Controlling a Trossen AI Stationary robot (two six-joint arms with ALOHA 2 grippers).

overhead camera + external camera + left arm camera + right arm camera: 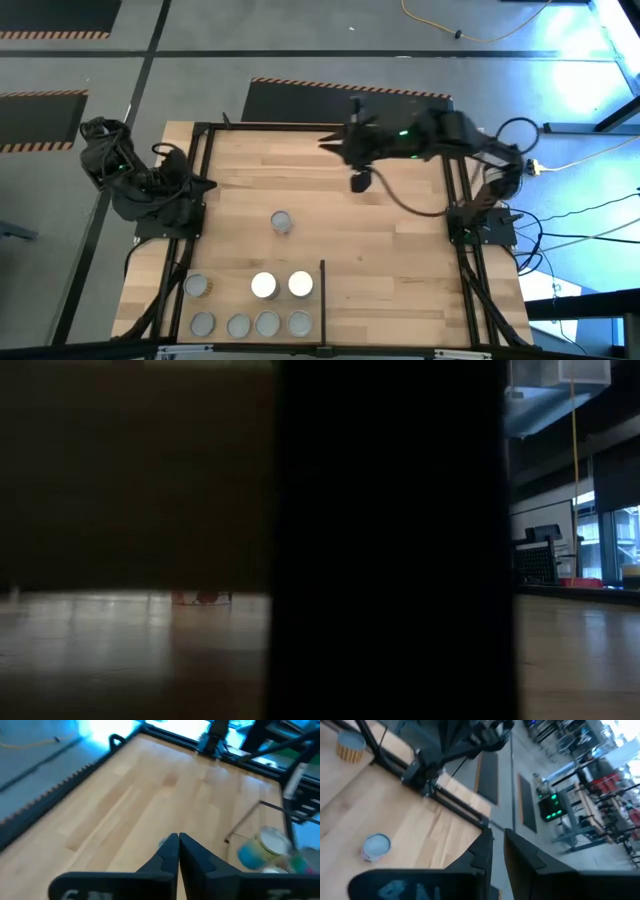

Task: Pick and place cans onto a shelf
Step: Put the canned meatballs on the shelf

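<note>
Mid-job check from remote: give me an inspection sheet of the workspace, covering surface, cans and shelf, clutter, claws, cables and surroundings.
Surface: planked wooden table, bare across the middle.
Job's things: one can stands alone mid-table; seven cans grouped in the shelf area at the near edge, two white-topped.
Clutter: nothing seen.
Claws: left claw shut, empty, at the table's left edge; right claw slightly parted, empty, above the far edge.
Cables: yellow cable on the floor; black cables right of the table.
Surroundings: striped floor mats; low view blocked.
</note>
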